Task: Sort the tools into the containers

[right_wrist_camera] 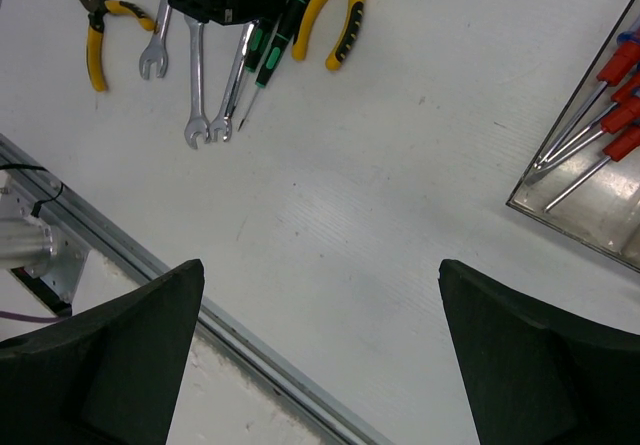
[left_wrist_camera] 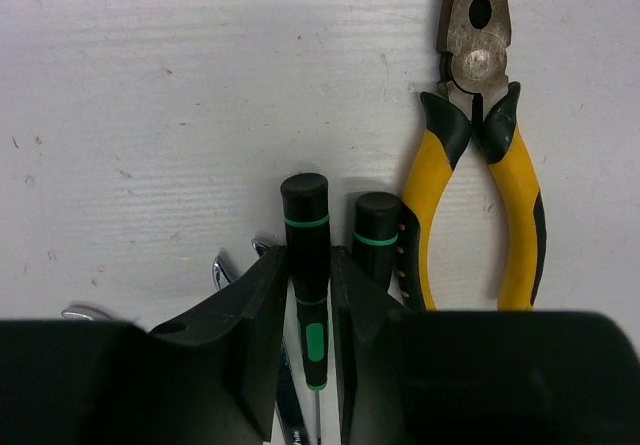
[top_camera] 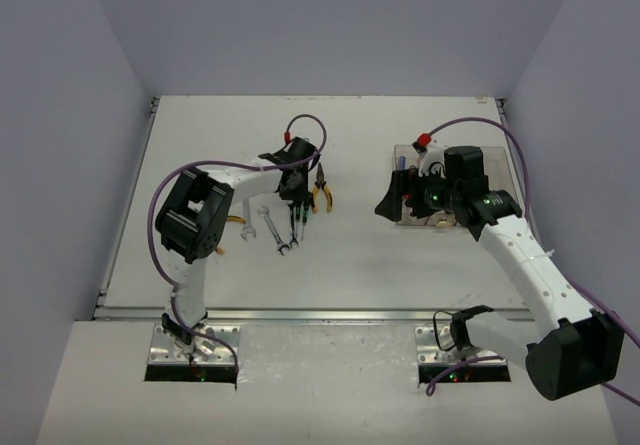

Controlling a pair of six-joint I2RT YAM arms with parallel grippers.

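Observation:
My left gripper (left_wrist_camera: 308,257) is shut on the handle of a green/black screwdriver (left_wrist_camera: 305,205) that lies in the tool pile; in the top view it (top_camera: 297,203) is over the pile. A second green/black screwdriver (left_wrist_camera: 376,227) and yellow-handled pliers (left_wrist_camera: 480,165) lie just right of it, and silver wrenches (left_wrist_camera: 222,270) to its left. My right gripper (right_wrist_camera: 320,265) is open and empty above bare table, left of the containers (right_wrist_camera: 585,215). One bin holds red-tipped screwdrivers (right_wrist_camera: 612,115). In the top view my right gripper (top_camera: 392,203) is at the bins' (top_camera: 400,222) left edge.
Wrenches (top_camera: 270,227) and a second pair of yellow pliers (top_camera: 232,220) lie left of the pile. The same pliers (right_wrist_camera: 95,40) and wrenches (right_wrist_camera: 196,75) show in the right wrist view. The table's metal front rail (right_wrist_camera: 230,325) runs below my right gripper.

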